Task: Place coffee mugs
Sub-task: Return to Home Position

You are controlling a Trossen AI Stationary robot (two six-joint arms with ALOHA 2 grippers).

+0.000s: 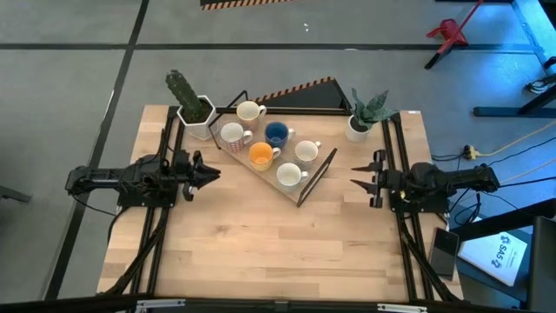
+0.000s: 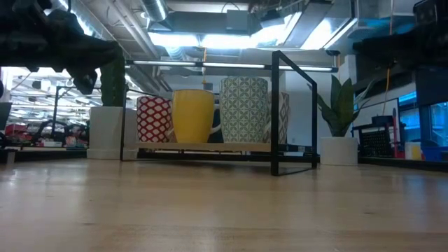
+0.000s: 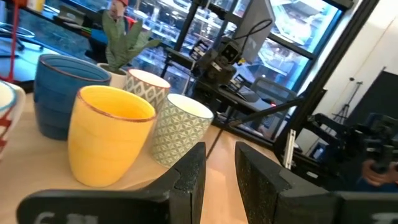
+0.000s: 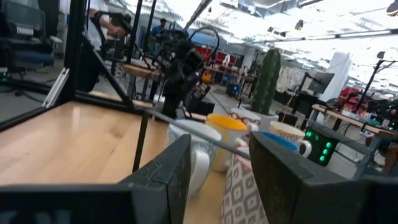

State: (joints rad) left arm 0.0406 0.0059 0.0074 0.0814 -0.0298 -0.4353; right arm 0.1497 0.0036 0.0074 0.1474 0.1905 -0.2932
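Six coffee mugs stand upright on a wooden tray with a black wire frame (image 1: 314,178) at the table's far middle. They are a cream one (image 1: 250,110), a red-patterned white one (image 1: 232,133), a dark blue one (image 1: 276,132), an orange-yellow one (image 1: 261,155) and two white ones (image 1: 306,150) (image 1: 288,176). My left gripper (image 1: 215,174) (image 3: 221,177) hovers left of the tray, pointing at it, fingers a little apart. My right gripper (image 1: 354,176) (image 4: 221,174) hovers right of the tray, open, facing it. Neither touches anything.
A cactus in a white pot (image 1: 193,109) stands at the tray's far left, and a leafy plant in a white pot (image 1: 360,123) stands at the far right. The near half of the wooden table (image 1: 278,252) is bare. The tray's upright frame bar (image 2: 274,112) rises near the mugs.
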